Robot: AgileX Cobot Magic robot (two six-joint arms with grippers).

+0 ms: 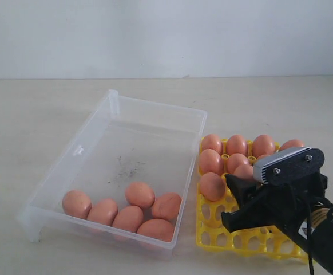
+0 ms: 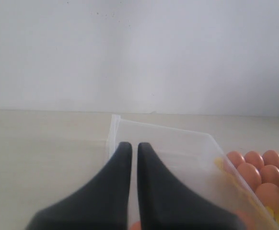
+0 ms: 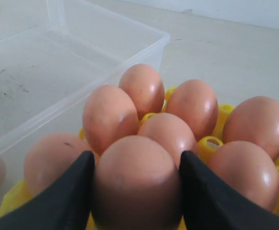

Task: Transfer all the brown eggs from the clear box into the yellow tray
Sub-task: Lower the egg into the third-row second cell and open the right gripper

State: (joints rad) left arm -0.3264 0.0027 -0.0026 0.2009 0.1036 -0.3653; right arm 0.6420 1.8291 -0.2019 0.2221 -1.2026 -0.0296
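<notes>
The right claw (image 3: 135, 155) is spread about an egg's width and pinches one brown egg (image 3: 135, 189) across its middle, a black finger (image 3: 65, 196) pressed against each side. It holds this egg over the middle of the yellow tray (image 1: 212, 238), which stands on the right of the table (image 1: 35, 114). The far rows of the tray are filled, and one more egg (image 1: 211, 187) sits in the left column just beside the claw. The held egg is just near of the filled rows, close against its neighbours. Whether it already rests in a cup cannot be told. The tray's near cups are bare.

The left claw (image 2: 131, 149) is pressed almost together, only a thin slit between its tips, and holds nothing. It hangs near of the clear box (image 1: 158, 105), pointing at its far end.

The box lies left of the tray, its right wall just beside the tray's left edge. Six eggs (image 1: 129, 218) are bunched at its near end, well apart from the right claw.
</notes>
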